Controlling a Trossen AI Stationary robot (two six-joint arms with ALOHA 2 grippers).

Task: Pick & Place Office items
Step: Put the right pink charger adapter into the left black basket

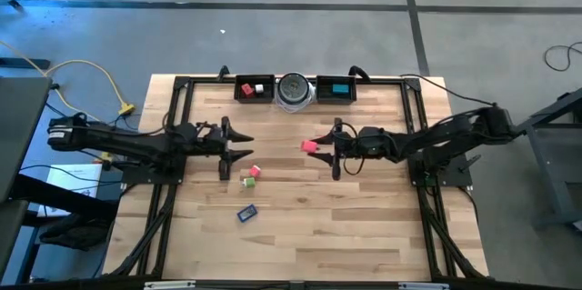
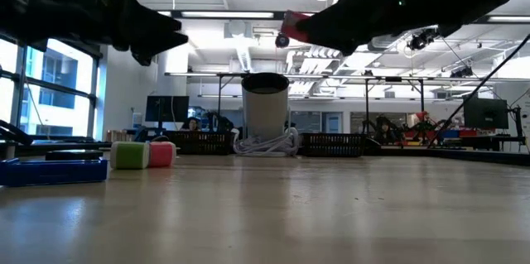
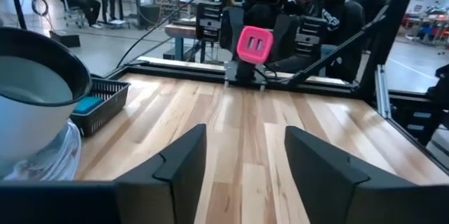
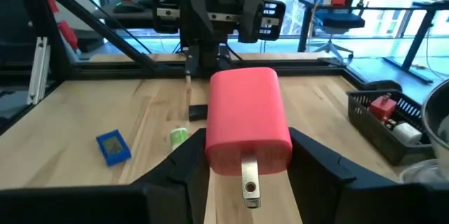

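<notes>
The right gripper (image 1: pixel 320 147) is clamped on a pink plug block (image 4: pixel 247 127), its two fingers pressing the block's sides — the metal prong end points back toward the gripper's palm. In the low view the block (image 2: pixel 291 24) hangs well above the table (image 1: pixel 364 226), clear of the wood.

The left gripper (image 1: pixel 244 142) faces it across the middle of the table, well apart, with its fingers (image 3: pixel 184 161) spread and nothing between them. Seen from this gripper, the pink block (image 3: pixel 254 43) sits straight ahead in the other arm's grip.

Just beside the left gripper's fingertips, on the wood, lie a black bar (image 1: pixel 225 168), a small red block (image 1: pixel 255 171) and a green cube (image 1: pixel 247 180); the red and green pieces touch each other. A blue flat piece (image 1: pixel 246 213) rests a little farther off — nearer the table's front edge.

Beyond both grippers, at the back edge, two black trays (image 1: pixel 255 89) flank a tall round white container (image 1: pixel 294 90). The tray nearer the left arm holds a red bit and a white bit (image 1: pixel 260 89); the other tray (image 1: pixel 336 89) holds a teal block (image 1: pixel 338 88).
</notes>
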